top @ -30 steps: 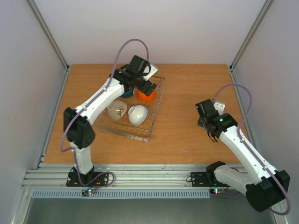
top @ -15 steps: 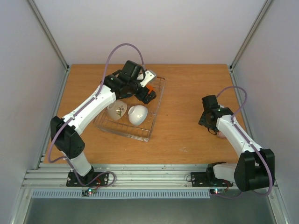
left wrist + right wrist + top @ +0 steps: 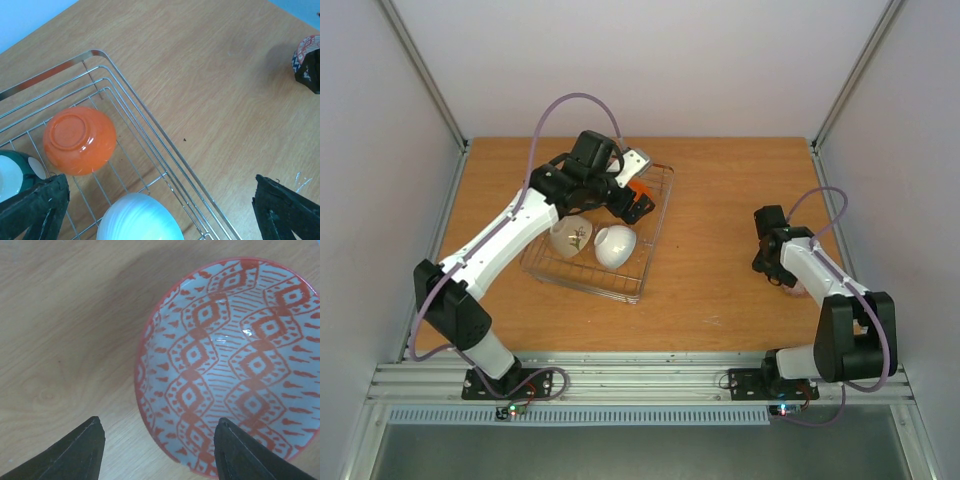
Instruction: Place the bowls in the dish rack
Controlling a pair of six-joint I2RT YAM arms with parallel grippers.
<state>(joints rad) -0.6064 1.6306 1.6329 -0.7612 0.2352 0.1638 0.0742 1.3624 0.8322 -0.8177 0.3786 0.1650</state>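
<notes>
Perhaps four bowls point(image 3: 79, 140) in rack point(image 3: 131, 95); patterned bowl point(image 3: 225, 365) outside

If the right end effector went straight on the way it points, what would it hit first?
Most likely the red-patterned bowl: its left rim lies between the right end effector's open fingers, bare table beside it.

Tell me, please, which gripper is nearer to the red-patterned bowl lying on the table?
Right. The right gripper hangs directly over the red-patterned bowl, its open fingers either side of the rim. The left gripper is across the table, above the dish rack.
</notes>
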